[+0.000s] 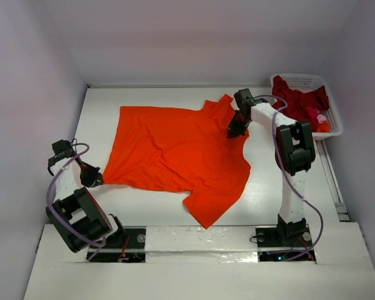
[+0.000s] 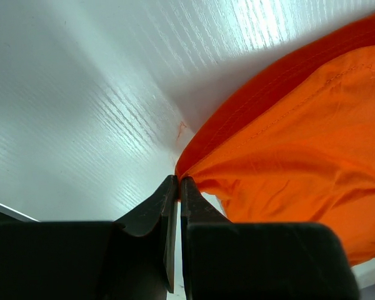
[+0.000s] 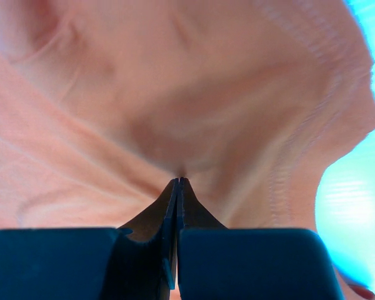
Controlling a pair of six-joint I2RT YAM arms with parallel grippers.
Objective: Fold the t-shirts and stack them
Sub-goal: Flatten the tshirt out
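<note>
A bright orange t-shirt [image 1: 175, 153] lies spread on the white table, hem at the left, neck toward the right. My left gripper [image 1: 99, 180] is shut on the shirt's near-left hem corner [image 2: 190, 164], the cloth pinched at its fingertips [image 2: 179, 181]. At the shirt's right shoulder, my right gripper [image 1: 234, 132] is shut on a pinch of orange cloth [image 3: 175, 112], its tips [image 3: 179, 180] buried in a pucker of the fabric. Dark red t-shirts [image 1: 299, 100] lie bunched in the basket at the back right.
A white latticed basket [image 1: 335, 122] stands at the table's back right corner, with a bit of pink and orange cloth [image 1: 319, 119] among the red. White walls close in the table on the left, back and right.
</note>
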